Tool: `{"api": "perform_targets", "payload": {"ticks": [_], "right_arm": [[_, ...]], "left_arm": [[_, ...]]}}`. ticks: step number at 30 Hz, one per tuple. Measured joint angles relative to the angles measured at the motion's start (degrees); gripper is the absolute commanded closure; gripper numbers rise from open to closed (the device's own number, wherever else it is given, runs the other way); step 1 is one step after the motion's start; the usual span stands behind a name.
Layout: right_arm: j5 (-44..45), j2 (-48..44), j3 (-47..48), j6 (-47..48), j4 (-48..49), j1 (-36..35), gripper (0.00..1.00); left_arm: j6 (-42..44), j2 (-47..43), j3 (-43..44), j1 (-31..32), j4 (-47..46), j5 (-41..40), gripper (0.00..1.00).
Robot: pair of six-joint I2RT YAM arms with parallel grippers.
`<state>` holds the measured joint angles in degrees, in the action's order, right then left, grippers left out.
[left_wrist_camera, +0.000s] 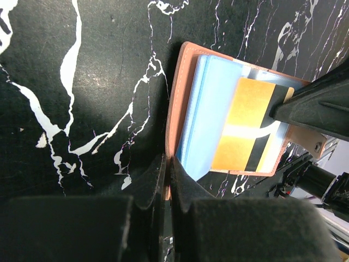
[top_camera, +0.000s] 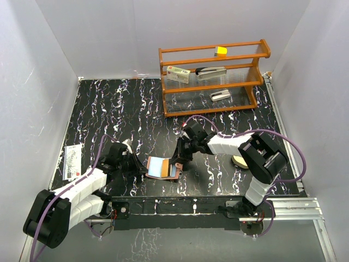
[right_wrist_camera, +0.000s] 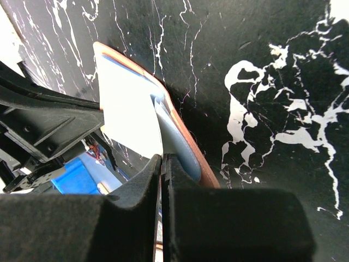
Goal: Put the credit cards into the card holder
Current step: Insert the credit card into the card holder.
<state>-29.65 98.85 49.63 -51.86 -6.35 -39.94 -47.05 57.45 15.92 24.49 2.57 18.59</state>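
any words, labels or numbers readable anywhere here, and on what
No text can be read in any view.
white packet: fine print, too small to read.
box on the wooden rack: coloured print, too blurred to read.
orange card: a dark stripe, no lettering shows.

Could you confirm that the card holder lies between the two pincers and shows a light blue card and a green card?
Not quite: the left wrist view shows an orange card, not a green one. The card holder does lie between the left pincer and right pincer, with the light blue card.
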Motion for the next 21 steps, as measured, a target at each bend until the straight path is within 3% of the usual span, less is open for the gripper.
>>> {"api": "perform_targets", "payload": {"ticks": [21], "right_arm": [[3.5, -0.2, -1.2, -0.9, 2.1, -0.9, 1.00]], "left_arm": [[-1.0, -0.7, -0.6, 0.0, -0.5, 0.3, 1.00]]}}
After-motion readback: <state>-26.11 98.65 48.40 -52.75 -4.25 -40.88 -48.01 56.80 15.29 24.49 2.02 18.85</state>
